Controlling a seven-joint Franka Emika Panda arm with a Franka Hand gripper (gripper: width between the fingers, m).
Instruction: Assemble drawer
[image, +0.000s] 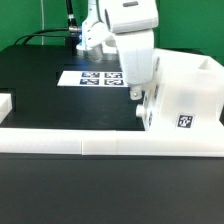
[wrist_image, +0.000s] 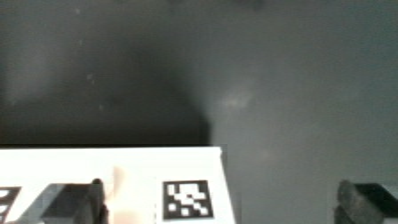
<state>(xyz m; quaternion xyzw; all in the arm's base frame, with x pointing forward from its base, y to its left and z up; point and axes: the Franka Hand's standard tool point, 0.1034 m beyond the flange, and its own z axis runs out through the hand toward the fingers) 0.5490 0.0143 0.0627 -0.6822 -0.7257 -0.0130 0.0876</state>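
The drawer's white box housing (image: 185, 92) stands on the black table at the exterior view's right, with a square tag on its near face. My gripper (image: 139, 106) hangs at the housing's left end, low over the table. In the wrist view a white tagged surface (wrist_image: 143, 175) lies below, and its edge runs between my fingers. One finger (wrist_image: 71, 205) is over the white part and the other over bare table. The jaws stand wide apart with nothing held between them. I cannot make out the two knobbed trays.
The marker board (image: 100, 77) lies flat on the table behind the gripper. A long low white border bar (image: 90, 141) runs along the front, and a white block (image: 5, 102) sits at the exterior view's left edge. Cables hang behind the arm.
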